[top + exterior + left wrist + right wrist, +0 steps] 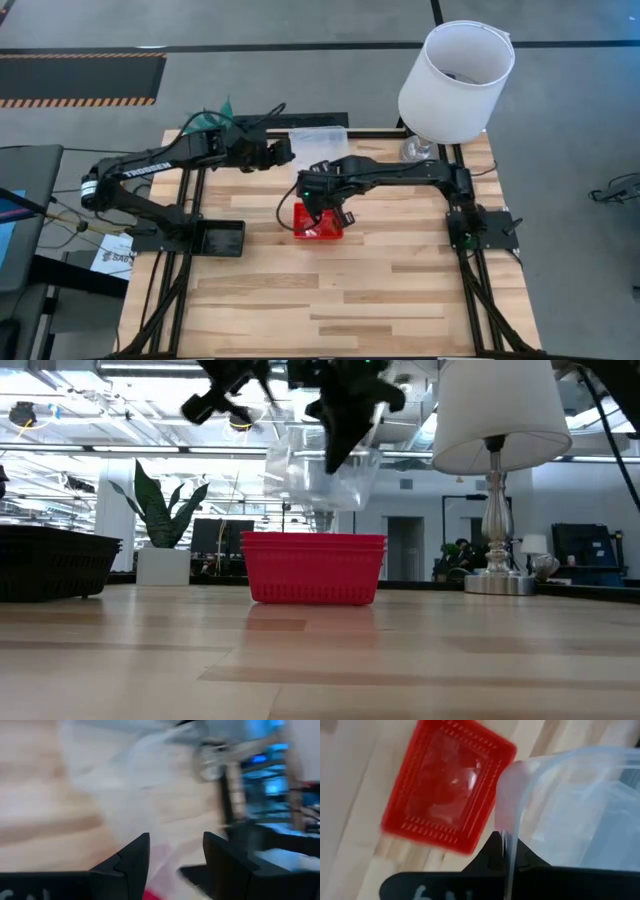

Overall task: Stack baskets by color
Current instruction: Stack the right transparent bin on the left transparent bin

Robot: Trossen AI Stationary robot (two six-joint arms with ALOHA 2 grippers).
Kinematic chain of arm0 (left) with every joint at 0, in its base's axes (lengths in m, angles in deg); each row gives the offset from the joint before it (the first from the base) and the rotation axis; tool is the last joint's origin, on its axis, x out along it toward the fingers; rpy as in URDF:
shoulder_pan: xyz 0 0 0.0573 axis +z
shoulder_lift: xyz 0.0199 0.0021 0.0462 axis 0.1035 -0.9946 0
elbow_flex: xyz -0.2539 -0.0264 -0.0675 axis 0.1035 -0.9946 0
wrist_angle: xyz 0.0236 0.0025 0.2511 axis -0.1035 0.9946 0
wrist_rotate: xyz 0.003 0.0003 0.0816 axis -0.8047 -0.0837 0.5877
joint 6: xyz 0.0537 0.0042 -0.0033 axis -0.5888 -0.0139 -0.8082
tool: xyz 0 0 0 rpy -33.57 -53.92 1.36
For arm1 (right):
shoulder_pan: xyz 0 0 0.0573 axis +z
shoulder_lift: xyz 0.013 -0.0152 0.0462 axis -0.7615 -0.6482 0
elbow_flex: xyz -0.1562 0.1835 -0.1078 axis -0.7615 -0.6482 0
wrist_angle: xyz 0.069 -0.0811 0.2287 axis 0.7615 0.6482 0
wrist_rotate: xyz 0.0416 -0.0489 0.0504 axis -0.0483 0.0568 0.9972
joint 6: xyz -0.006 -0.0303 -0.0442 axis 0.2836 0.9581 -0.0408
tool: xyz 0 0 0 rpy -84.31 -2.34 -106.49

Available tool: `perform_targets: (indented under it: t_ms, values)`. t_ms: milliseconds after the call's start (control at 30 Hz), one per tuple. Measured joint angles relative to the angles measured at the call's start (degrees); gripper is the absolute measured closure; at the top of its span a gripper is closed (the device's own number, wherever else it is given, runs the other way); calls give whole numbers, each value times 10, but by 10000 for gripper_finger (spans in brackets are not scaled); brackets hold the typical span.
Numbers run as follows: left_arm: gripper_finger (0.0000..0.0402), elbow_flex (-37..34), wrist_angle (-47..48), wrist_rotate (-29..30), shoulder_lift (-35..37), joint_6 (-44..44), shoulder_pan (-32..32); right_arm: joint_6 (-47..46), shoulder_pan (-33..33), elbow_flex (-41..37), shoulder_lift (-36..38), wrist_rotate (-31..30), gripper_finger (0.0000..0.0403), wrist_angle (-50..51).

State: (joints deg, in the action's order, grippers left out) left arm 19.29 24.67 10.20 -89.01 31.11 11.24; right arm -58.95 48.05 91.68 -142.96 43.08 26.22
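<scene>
A stack of red baskets (pixel 318 224) (pixel 313 567) stands on its base in the middle of the table. Just above it hangs a clear basket (pixel 322 478) (pixel 575 805), with my right gripper (pixel 322 206) (pixel 506 851) shut on it. My left gripper (pixel 284 152) (pixel 175 855) hovers open beside the clear basket, high above the table, with nothing between its fingers. A black basket (pixel 218 238) (pixel 48 562) rests on the table's left side. My right gripper pinches the clear basket's side wall at its rim (pixel 509 827) between its two fingers. The fingers come steeply from above. The basket hangs tilted below them, clear of the red stack (pixel 447 790) underneath.
A lamp with a white shade (pixel 456 78) (pixel 498 420) stands at the far right corner. A green potted plant (pixel 214 116) (pixel 163 510) is at the far left. The near half of the wooden table (pixel 330 300) is bare boards.
</scene>
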Motion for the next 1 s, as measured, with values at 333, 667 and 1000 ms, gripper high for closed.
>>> perform_targets:
  t_ms: [333,667,1000]
  values:
    - [264,1,45,-50,-19,3,32,13,7,5,-23,-43,403,-6]
    - [282,0,126,-147,-85,-74,63,41,42,10,-21,-66,403,-10]
    - [320,0,135,-126,-83,-91,71,35,59,10,-21,-98,403,-18]
